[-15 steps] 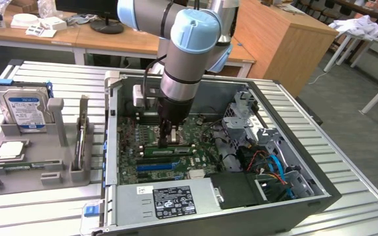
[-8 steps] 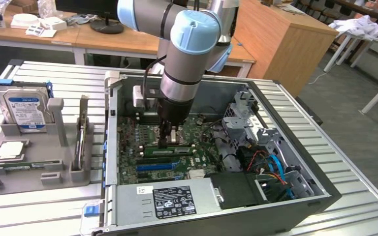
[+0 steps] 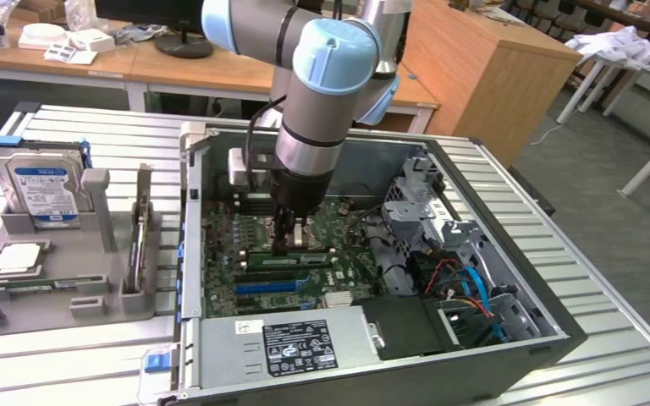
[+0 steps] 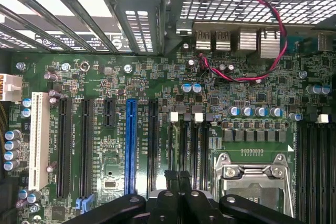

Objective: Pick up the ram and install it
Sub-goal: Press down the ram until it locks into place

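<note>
Hovering over motherboard (image 4: 157, 93), inside open computer case (image 3: 528, 338).
Gripper (image 3: 288, 241) stood low above memory slots (image 4: 186, 145); ram not identifiable at fingers; fingers were shut, but whether on anything could not be told.

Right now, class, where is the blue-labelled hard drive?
In the exterior view, the hard drive stands upright in the grey holder on that view's left, outside the open computer case.
</note>
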{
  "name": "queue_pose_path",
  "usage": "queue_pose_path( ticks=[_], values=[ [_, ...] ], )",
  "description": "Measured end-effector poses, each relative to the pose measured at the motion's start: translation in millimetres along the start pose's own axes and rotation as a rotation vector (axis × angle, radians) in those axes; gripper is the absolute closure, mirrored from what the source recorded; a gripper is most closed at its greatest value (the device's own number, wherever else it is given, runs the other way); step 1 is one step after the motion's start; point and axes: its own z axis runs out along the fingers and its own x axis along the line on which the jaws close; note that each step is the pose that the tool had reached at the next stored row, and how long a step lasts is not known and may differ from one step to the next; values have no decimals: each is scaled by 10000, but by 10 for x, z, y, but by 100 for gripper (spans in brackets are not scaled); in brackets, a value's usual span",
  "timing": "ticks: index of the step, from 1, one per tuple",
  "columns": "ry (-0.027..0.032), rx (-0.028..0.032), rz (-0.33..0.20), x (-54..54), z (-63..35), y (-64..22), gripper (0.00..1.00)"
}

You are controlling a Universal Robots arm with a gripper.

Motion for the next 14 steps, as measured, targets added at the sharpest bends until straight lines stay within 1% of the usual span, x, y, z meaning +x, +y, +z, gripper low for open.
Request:
queue_pose_path(
  ticks=[14],
  values=[
    [-1, -1, 1, 1, 30, -1, 89]
  ],
)
